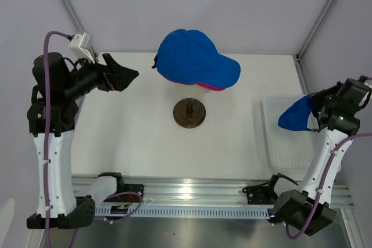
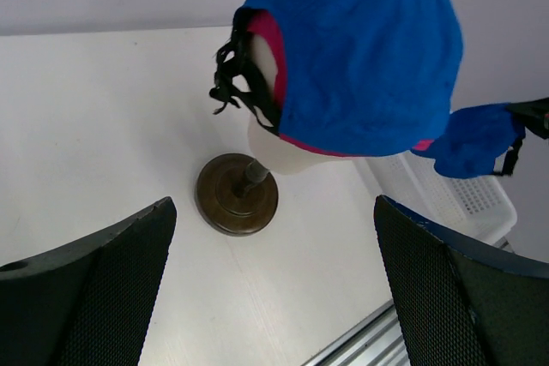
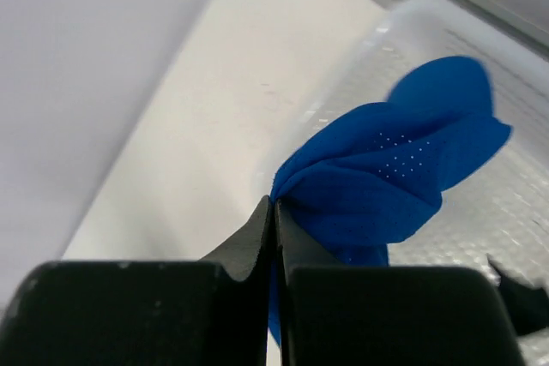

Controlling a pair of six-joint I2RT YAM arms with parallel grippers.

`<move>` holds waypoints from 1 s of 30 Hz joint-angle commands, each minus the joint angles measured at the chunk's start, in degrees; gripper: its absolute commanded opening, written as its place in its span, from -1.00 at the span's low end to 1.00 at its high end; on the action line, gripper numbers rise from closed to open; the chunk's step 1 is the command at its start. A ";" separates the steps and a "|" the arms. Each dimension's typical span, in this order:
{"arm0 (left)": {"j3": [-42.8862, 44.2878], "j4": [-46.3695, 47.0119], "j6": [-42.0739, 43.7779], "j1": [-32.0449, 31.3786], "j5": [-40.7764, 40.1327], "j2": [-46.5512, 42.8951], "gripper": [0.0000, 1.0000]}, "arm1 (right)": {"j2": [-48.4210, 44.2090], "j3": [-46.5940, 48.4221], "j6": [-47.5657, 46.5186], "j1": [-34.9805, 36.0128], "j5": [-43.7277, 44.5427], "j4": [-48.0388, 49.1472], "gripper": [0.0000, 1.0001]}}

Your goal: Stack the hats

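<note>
**A:** Where do we stand with the stack?

**B:** Two of three are on, we judge. The pink cap [image 1: 213, 87] sits on the mannequin head [image 2: 273, 150], and the first blue cap [image 1: 195, 56] is pulled over it, so only a magenta rim shows under the brim. The head rises on its dark stand [image 1: 190, 112] at mid-table.

**A:** And the last one?

**B:** The second blue cap [image 3: 390, 182] hangs from our right gripper [image 3: 274, 210] over the white tray [image 1: 278, 152] at the right side, well apart from the head. The jaws are pressed together on a fold of its fabric, and the rest droops crumpled below. We can't tell whether its lowest fold touches the tray.

**A:** Our left gripper [image 1: 123, 74]?

**B:** Spread wide and holding nothing, hovering left of the head and pointing toward it.

**A:** So we're on the carry step.

**B:** We think so. The next move calls for bringing the cap across above the stack with its hollow facing down. Pinched as it is, the crown looks collapsed, so we may need the left fingers to spread it, or to steady the head while the cap settles.
</note>
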 commanded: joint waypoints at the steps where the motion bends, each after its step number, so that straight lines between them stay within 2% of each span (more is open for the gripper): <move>1: 2.00 1.97 -2.24 -4.38 3.83 -0.28 0.99 | 0.79 7.18 -1.70 0.90 -12.54 2.62 -1.00; 2: 2.96 2.06 -1.90 -7.11 2.08 -0.46 0.98 | 2.54 9.21 -2.22 1.43 -16.48 2.53 -1.00; 3: 4.27 2.06 -1.29 -10.01 -2.46 -0.20 0.99 | 3.51 11.15 -3.19 3.00 -17.83 2.36 -1.00; 4: 5.16 1.89 -0.50 -16.31 -4.59 0.33 0.99 | 4.39 13.17 -3.11 3.88 -18.88 2.18 -1.00; 6: 7.62 2.41 -0.66 -21.62 -8.37 1.90 0.98 | 7.02 18.36 -1.97 5.47 -20.92 2.62 -1.00; 8: 10.17 3.46 -2.51 -29.09 -13.90 4.63 0.93 | 8.44 23.35 4.08 7.05 -16.90 0.87 -1.00; 9: 10.26 4.25 -3.12 -31.55 -21.42 5.33 0.91 | 8.79 24.51 7.14 7.23 -14.52 0.08 -1.00; 10: 9.83 5.13 -5.56 -36.27 -25.23 6.30 0.92 | 8.53 25.22 14.83 7.75 -11.80 -1.41 -1.00; 11: 8.87 6.71 -7.15 -38.32 -27.88 6.57 0.91 | 7.84 24.88 18.48 8.28 -9.16 -0.03 -1.00; 12: 7.81 12.12 -8.91 -39.82 -29.73 6.40 0.89 | 6.87 22.70 21.91 8.81 -8.44 1.64 -1.00; 13: 1.71 16.00 -13.28 -42.62 -32.97 5.61 0.87 | 5.21 21.72 28.38 10.12 -6.78 4.61 -1.00; 14: -0.61 20.30 -15.84 -43.87 -34.31 5.17 0.85 | 4.67 20.84 31.75 10.74 -5.63 5.25 -1.00; 15: -4.55 28.00 -18.13 -44.84 -35.45 4.90 0.82 | 4.32 20.23 35.00 11.53 -4.49 5.08 -1.00; 16: -5.72 30.86 -21.63 -47.11 -37.64 4.99 0.79 | 3.88 20.22 37.21 12.23 -3.44 4.73 -1.00; 19: -6.96 37.99 -22.11 -53.36 -47.65 8.14 0.79 | 3.79 21.62 43.90 15.31 1.75 2.28 -1.00; 22: -6.09 45.01 -19.75 -58.71 -51.63 12.97 0.78 | 3.79 23.47 49.44 16.11 2.37 -0.89 -1.00; 25: -1.79 47.67 -18.16 -62.06 -50.59 19.12 0.78 | 2.30 23.82 54.71 16.20 3.34 -3.00 -1.00; 30: 2.17 51.98 -14.03 -67.95 -52.33 25.63 0.77 | -2.18 25.14 56.49 15.93 13.35 -5.28 -1.00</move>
